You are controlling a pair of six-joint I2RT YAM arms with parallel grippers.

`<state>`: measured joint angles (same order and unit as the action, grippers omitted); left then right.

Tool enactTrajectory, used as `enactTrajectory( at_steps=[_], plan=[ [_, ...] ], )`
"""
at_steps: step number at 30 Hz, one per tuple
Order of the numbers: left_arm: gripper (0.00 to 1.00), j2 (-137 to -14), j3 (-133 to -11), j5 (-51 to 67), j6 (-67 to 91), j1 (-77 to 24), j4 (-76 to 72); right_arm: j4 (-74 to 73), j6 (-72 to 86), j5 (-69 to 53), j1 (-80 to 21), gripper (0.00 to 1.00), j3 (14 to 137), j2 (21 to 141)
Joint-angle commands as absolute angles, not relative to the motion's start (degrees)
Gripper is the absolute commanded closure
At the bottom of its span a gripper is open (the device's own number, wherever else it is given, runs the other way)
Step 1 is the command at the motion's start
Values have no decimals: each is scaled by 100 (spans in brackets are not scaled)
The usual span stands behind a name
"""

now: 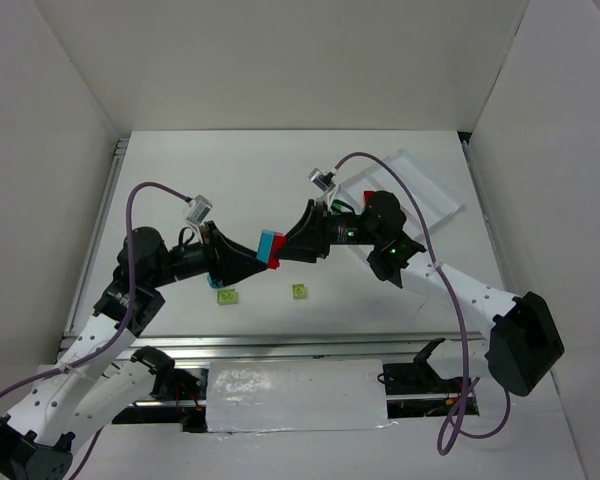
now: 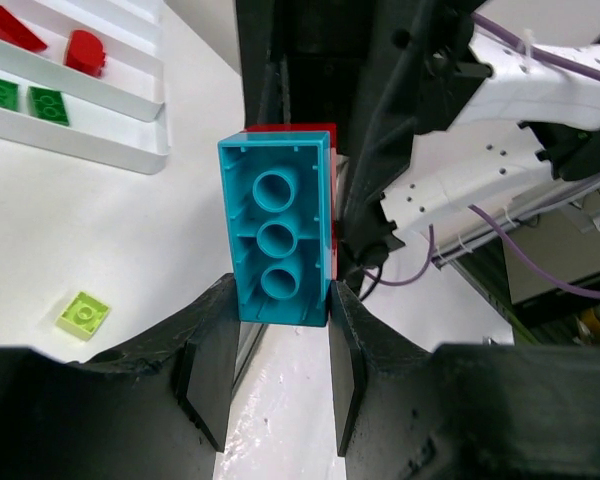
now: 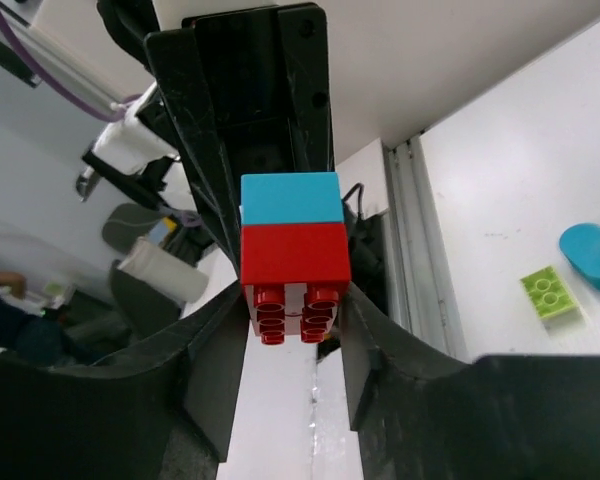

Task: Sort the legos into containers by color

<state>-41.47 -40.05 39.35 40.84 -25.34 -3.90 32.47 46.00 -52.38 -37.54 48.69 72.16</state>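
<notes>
White walls box in the desk [image 1: 180, 190], and from overhead both arms meet mid-desk on one joined pair of legos. That view hides the grips; the wrist cameras show them. Left hand [image 2: 282, 300] is clamped narrow on the cyan brick [image 2: 277, 230], its hollow underside to the lens, three round tubes in a row. Right hand [image 3: 295, 305] has its fingers against both sides of the red brick [image 3: 294, 255], with cyan stacked behind it. The left wrist best shows the tray [image 2: 100, 150] contents: red pieces in one compartment, green in the next. A lime brick [image 1: 227, 296] and a second lime brick [image 1: 299, 291] lie on the desk.
</notes>
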Motion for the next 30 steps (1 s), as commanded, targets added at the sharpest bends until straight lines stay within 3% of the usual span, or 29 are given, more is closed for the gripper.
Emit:
enactTrajectory(
  at_steps=[1, 2, 3, 11, 16, 21, 22, 24, 25, 27, 30],
  plan=[
    [100, -4122, -4210, 4034, 4078, -2558, -721, 3665, 4588, -5467, -3700, 55, 4860, 7031],
    [100, -4131, -4227, 4043, 4078, -2558, -721, 3674, 4579, -5458, -3700, 67, 4869, 7040],
    [100, -4131, -4219, 4043, 4087, -2549, -729, 3665, 4605, -5432, -3700, 100, 4887, 7057],
    [100, -4017, -4464, 3641, 3833, -2558, -91, 3316, 3913, -5704, -3411, 100, 4826, 7119],
    [100, -3902, -4895, 3261, 3560, -2540, 527, 3594, 3840, -6705, -2716, 100, 4422, 7330],
    [100, -3972, -4974, 3095, 3525, -2549, 597, 3237, 3501, -6479, -2426, 100, 4289, 7321],
    [100, -3999, -5018, 2928, 3464, -2549, 746, 1834, 3220, -5442, -2156, 100, 4550, 7286],
    [100, -4130, -5299, 2437, 3341, -2549, 1228, 717, 3337, -3648, -1874, 100, 4850, 7373],
    [100, -4183, -5422, 1817, 3192, -2549, 1831, -854, 3662, -1333, -1524, 100, 5382, 7531],
    [100, -4368, -5703, 981, 2946, -2540, 2605, -2243, 4042, -180, -1118, 100, 6192, 8207],
    [100, -4439, -5818, 511, 2743, -2549, 3049, -2872, 4051, 1314, -800, 100, 6818, 8884]
  ],
)
